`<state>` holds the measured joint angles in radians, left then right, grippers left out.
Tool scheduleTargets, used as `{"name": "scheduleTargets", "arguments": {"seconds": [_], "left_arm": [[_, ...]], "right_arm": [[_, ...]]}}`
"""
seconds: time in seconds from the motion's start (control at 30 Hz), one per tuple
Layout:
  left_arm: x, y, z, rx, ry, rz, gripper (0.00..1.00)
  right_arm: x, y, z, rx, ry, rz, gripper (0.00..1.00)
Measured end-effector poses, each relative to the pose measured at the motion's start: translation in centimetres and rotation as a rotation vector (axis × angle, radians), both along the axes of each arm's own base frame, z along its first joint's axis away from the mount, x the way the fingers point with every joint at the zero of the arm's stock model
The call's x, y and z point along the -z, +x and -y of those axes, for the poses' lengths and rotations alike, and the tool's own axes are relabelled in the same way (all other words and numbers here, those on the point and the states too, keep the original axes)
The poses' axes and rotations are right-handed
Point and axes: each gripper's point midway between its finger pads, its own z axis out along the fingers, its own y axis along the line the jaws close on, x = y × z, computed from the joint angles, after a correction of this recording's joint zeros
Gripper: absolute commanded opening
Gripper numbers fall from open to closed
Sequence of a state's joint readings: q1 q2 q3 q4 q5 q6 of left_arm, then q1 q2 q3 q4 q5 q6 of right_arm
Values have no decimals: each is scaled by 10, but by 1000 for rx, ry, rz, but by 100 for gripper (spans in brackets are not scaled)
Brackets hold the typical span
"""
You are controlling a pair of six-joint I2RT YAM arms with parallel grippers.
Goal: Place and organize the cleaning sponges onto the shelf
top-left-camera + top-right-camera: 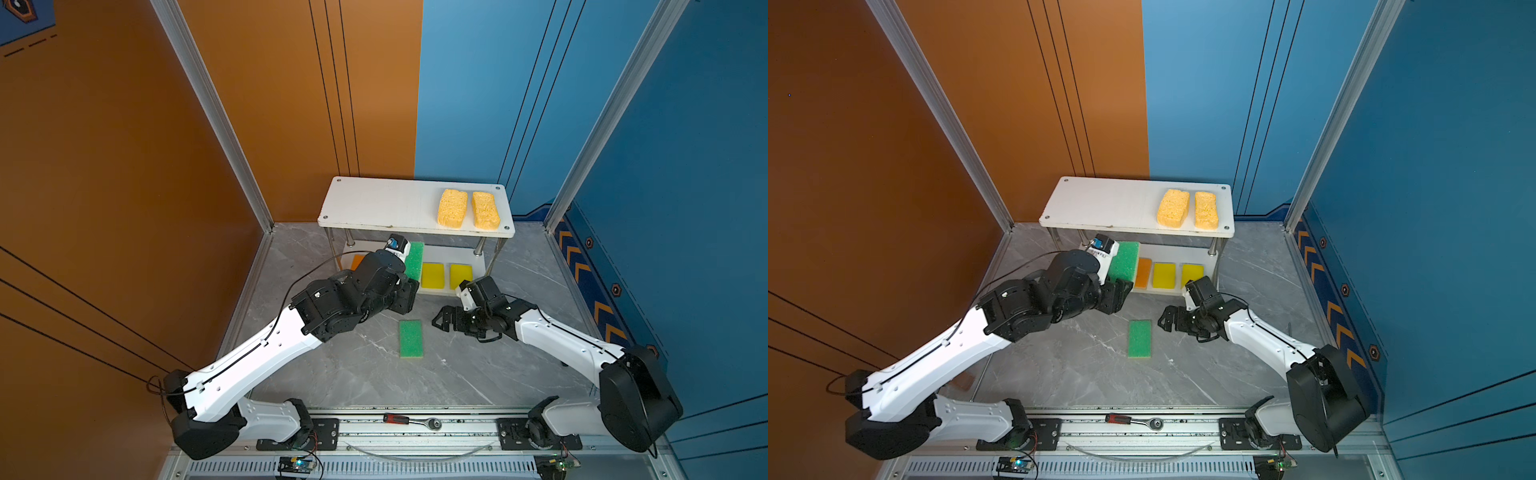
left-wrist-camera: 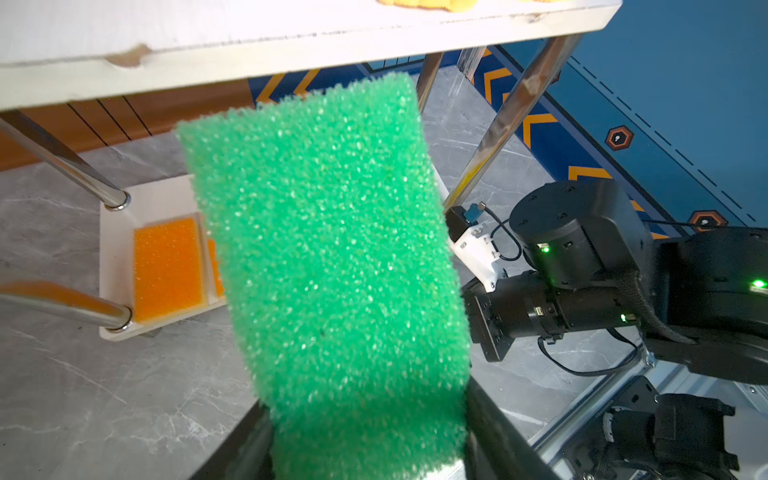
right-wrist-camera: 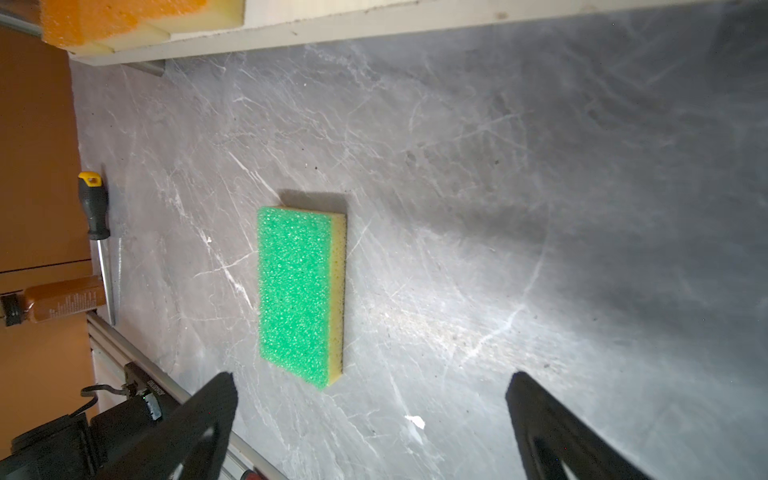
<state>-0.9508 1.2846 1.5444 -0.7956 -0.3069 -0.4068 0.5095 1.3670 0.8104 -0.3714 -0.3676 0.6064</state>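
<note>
My left gripper (image 1: 410, 277) (image 2: 370, 415) grips a green-topped sponge (image 1: 414, 257) (image 2: 324, 249), held tilted just in front of the shelf (image 1: 386, 203), between its two boards. A second green-topped sponge (image 1: 411, 338) (image 3: 299, 291) lies flat on the table. My right gripper (image 1: 440, 322) (image 3: 372, 378) hangs open and empty just right of it. Two porous yellow-orange sponges (image 1: 452, 208) (image 1: 485, 210) sit on the top board's right end. On the lower board lie two yellow sponges (image 1: 432, 275) (image 1: 460, 275) and orange-topped ones (image 1: 1143, 273) (image 2: 166, 270), partly hidden by my left arm.
A red-handled ratchet (image 1: 411, 420) lies on the front rail. A yellow-and-black screwdriver (image 3: 94, 208) rests by the orange wall. Chrome posts (image 2: 498, 124) stand at the shelf's corners. Orange and blue walls enclose the grey marble table (image 1: 478, 365).
</note>
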Motion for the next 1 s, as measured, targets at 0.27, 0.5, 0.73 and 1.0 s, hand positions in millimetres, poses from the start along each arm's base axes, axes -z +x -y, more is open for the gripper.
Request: {"name": "scheduleTargets", "arguments": {"seconds": [0.27, 0.5, 0.73, 1.0], "left_arm": [[-37, 10, -4, -13, -4, 91, 62], [-69, 30, -4, -37, 5, 167, 62], [-89, 53, 0, -56, 12, 213, 63], [-98, 88, 4, -78, 38, 241, 63]], "right_arm": [[-10, 0, -2, -6, 34, 19, 100], [-35, -2, -10, -36, 123, 64, 100], [-45, -3, -9, -37, 150, 96, 100], [-37, -6, -6, -26, 144, 75, 100]]}}
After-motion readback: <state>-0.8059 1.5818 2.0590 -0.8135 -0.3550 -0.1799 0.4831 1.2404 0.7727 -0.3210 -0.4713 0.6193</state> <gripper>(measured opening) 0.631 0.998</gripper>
